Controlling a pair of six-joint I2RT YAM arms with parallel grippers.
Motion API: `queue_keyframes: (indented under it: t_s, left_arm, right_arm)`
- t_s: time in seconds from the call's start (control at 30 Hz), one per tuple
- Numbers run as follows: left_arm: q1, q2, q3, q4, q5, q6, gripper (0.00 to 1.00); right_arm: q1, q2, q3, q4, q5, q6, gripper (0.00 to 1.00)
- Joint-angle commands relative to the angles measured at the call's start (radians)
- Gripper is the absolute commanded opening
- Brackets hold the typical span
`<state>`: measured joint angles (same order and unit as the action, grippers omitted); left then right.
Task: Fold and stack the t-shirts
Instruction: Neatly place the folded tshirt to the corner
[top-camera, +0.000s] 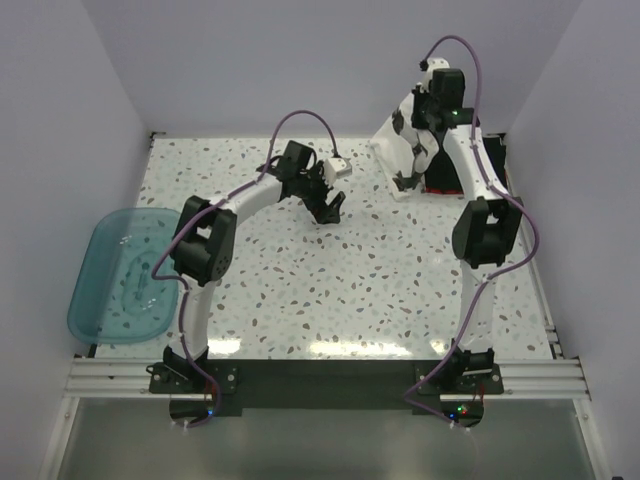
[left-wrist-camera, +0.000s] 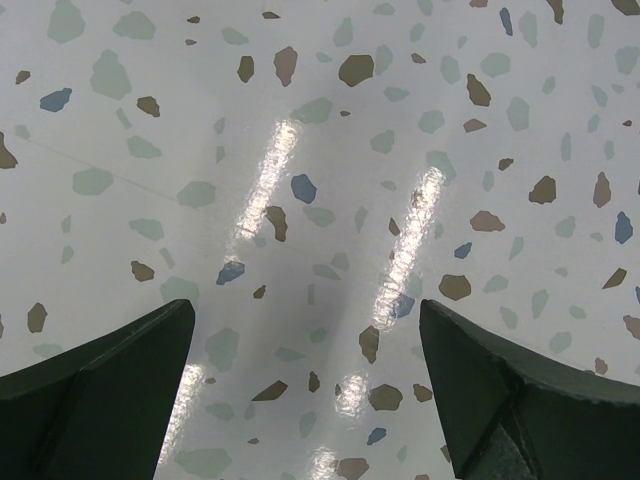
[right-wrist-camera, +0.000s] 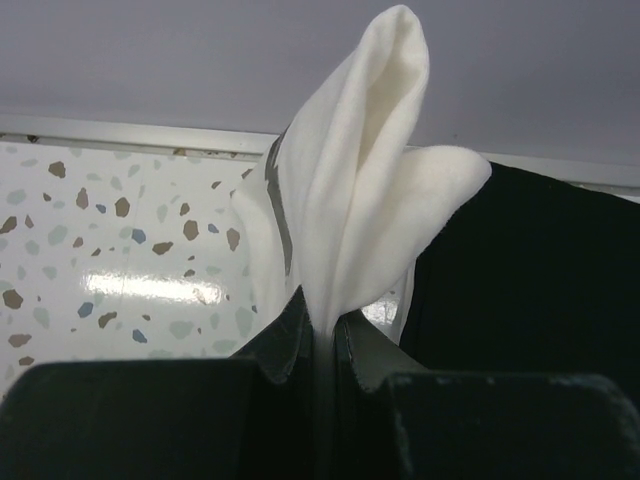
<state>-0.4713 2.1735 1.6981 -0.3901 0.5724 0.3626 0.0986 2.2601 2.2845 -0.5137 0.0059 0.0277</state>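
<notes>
A translucent blue tub (top-camera: 120, 275) sits at the left edge of the top view, partly overhanging the speckled table (top-camera: 400, 290). The left arm (top-camera: 205, 250) arches from its base at lower left toward the frame centre. The left gripper (top-camera: 327, 208) hangs above bare tabletop with its jaws spread wide and nothing between them; the left wrist view shows only speckled surface between the two dark fingers (left-wrist-camera: 120, 390). At upper right of the top view, the right arm (top-camera: 485, 230) reaches to the far end of the table. The right gripper (right-wrist-camera: 322, 325) is clamped on the white t-shirt (right-wrist-camera: 370, 150) — in the right wrist view the cloth is pinched between the closed fingertips and rises above them in two soft folds, with a dark grey strip along its left fold. From above, the white t-shirt appears lifted near the back wall at upper right, its lower part reaching the table. Just right of it lies a black t-shirt (right-wrist-camera: 530, 280) — at the table's far right corner.
</notes>
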Motion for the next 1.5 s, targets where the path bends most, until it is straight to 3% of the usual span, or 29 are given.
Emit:
queue_keyframes:
  t_s: [0.0,1.17,1.47]
  left_arm:
    - [0.013,0.002,0.038,0.011,0.03,0.022,1.0]
    - [0.013,-0.004,0.002,0.023,0.052,0.025,1.0]
    - [0.013,-0.01,0.003,0.007,0.058,0.025,1.0]
  right_arm:
    - [-0.004,-0.094,0.053,0.026,0.025,0.011,0.0]
    - [-0.097,-0.07,0.171,-0.028,0.023,-0.023,0.0]
    - [-0.172,-0.065,0.038,0.057,-0.033,-0.169,0.0]
